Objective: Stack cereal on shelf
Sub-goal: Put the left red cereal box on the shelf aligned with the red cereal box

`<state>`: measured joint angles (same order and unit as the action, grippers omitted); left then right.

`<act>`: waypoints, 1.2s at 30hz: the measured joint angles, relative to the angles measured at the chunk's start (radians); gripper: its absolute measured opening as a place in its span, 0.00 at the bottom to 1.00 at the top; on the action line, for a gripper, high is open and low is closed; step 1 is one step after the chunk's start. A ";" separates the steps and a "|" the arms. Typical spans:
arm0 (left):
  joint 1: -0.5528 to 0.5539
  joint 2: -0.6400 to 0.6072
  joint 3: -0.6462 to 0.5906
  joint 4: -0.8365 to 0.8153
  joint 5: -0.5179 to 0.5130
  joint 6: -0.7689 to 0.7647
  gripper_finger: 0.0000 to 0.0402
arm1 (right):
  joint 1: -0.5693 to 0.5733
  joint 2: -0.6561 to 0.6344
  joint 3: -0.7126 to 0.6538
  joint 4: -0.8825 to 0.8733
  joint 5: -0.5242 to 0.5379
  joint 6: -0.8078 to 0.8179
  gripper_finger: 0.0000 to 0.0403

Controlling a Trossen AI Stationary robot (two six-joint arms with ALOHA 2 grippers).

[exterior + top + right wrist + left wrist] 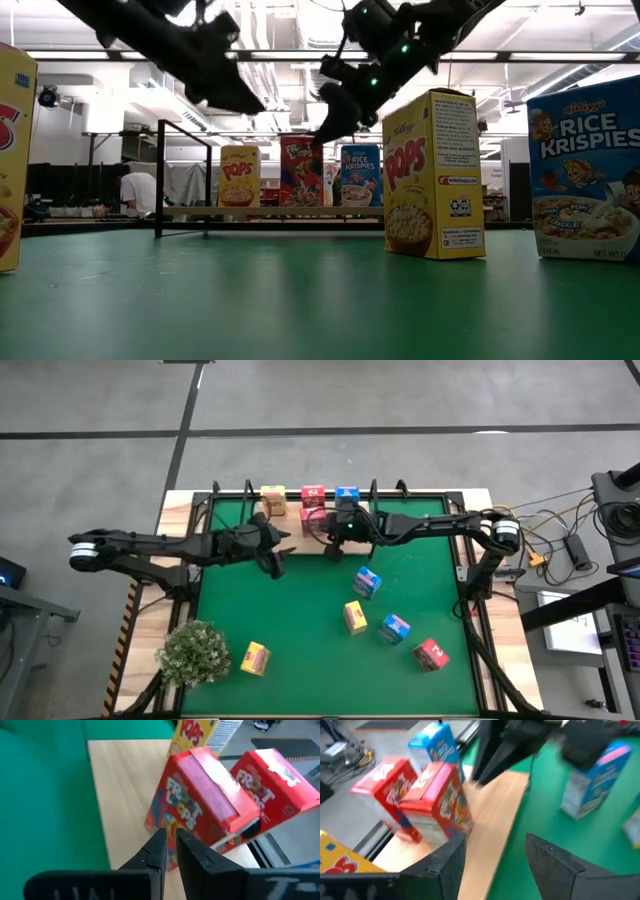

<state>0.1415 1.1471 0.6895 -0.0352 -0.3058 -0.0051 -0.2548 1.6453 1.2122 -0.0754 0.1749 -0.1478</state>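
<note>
The right claw point(170, 851), fingers nearly together and holding nothing, hung just before a tilted red cereal carton point(200, 805) on the shelf point(125, 795). The left claw point(495, 865) gaped empty nearby. Likely light, stiff, slick card; best pinched across flat opposite faces.

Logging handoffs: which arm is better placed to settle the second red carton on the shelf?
Probably the right: its gripper sits against the tilted red carton on the shelf, fingers nearly closed. The left gripper hovers open just short.
</note>
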 joint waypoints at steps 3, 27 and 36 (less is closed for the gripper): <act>0.046 0.049 0.000 0.007 0.000 0.003 0.39 | 0.003 -0.041 0.000 -0.049 0.001 0.002 0.08; 0.209 0.288 0.000 0.296 0.009 0.072 0.00 | 0.003 -0.079 -0.019 -0.075 0.002 0.007 0.08; 0.239 0.308 0.000 0.327 0.009 0.075 0.00 | 0.002 -0.079 -0.027 -0.069 0.002 0.009 0.08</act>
<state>0.3808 1.4552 0.6891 0.2914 -0.2963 0.0694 -0.2523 1.5658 1.1854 -0.1442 0.1772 -0.1387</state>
